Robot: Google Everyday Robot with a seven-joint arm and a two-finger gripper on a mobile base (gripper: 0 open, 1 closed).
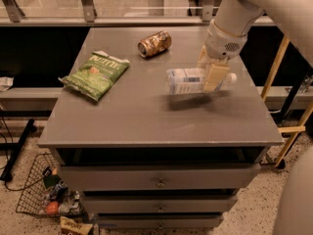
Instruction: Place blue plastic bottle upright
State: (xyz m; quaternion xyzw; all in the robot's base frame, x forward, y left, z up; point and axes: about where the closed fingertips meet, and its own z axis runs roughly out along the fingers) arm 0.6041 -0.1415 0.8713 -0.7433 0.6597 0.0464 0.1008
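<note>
Cabinet [146, 116]: grey top, the widest thing you have in view; everything on the task side sits on it or over it.
Drawers [156, 177]: stacked in the near face below the top, all pushed in, small knobs down the centre line.
Arm [254, 6]: white, comes in from the far right corner and angles down over the right half of the top.
Wire basket [36, 195]: on the floor at the near left of the cabinet, with mixed small items inside; you cannot make them out singly.
Chip bag [95, 75]: green, lying flat on the left half of the top, well apart from the bottle.
Blue plastic bottle [186, 81]: right of centre, on its side, white cap pointing right, base pointing left. Its dark shadow falls on the top just below it, so it reads as lifted clear. Not upright.
Gripper [212, 76]: at the cap end of the bottle, pointing down. One cream finger [216, 77] crosses the near side of the bottle; you can take the pincer as clamped on it.
Can [154, 43]: brown-gold, on its side at far centre, apart from the bottle and the gripper.
</note>
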